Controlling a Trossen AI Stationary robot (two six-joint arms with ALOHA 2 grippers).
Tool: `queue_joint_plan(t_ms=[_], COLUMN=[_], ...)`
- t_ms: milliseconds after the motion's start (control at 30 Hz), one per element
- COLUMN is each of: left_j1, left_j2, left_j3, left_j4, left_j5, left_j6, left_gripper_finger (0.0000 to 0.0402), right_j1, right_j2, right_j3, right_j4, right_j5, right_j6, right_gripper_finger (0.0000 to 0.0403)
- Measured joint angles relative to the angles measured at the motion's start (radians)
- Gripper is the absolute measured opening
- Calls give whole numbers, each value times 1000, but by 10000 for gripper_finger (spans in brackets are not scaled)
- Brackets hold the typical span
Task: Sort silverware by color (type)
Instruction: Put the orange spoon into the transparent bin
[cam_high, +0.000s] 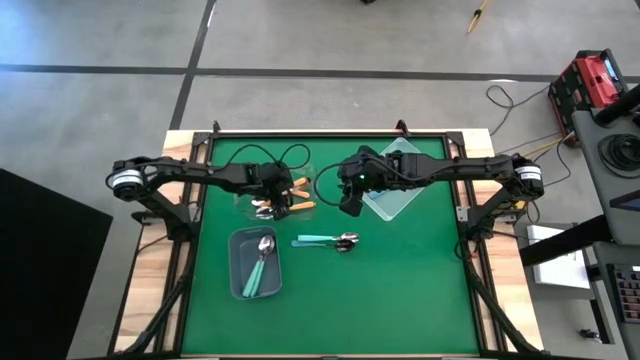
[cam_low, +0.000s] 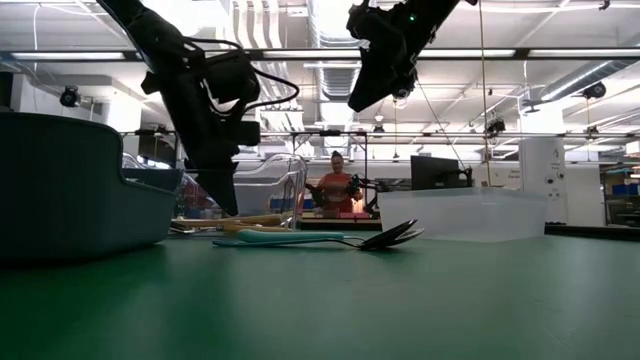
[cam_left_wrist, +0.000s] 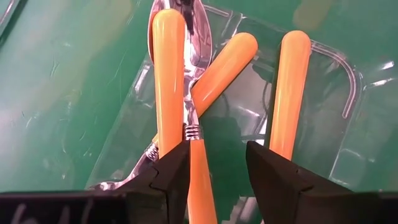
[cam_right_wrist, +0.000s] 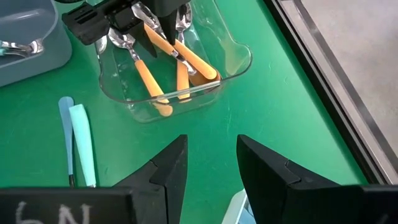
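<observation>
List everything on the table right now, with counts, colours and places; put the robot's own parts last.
Orange-handled spoons: at least three, orange handles, metal bowls, in the clear tray.
Clear tray: one, transparent, on the mat's back-left part.
Teal-handled spoons on the mat: two, teal and lighter blue handles, lying side by side at mid-table.
Grey bin: one, grey, front-left, holding teal-handled spoons, count unclear.
Clear bin: one, transparent, back-right, under the right arm.
Green mat: one, covering the table.
Left gripper: open, lowered into the clear tray among the orange handles.
Right gripper: open, raised above the mat.
</observation>
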Motion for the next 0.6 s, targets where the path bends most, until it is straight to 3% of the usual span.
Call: queue_joint_plan(t_ms=[600], left_j1=[1], left_j2=[5], left_j3=[-2], left_j4=[-26], left_j5=[65], left_j6=[125], left_gripper_finger=[91], right_j1=[0], right_j2=[0], right_j3=[0], right_j4=[0], right_j5=[0], right_j6=[-1], right_gripper_finger=[130])
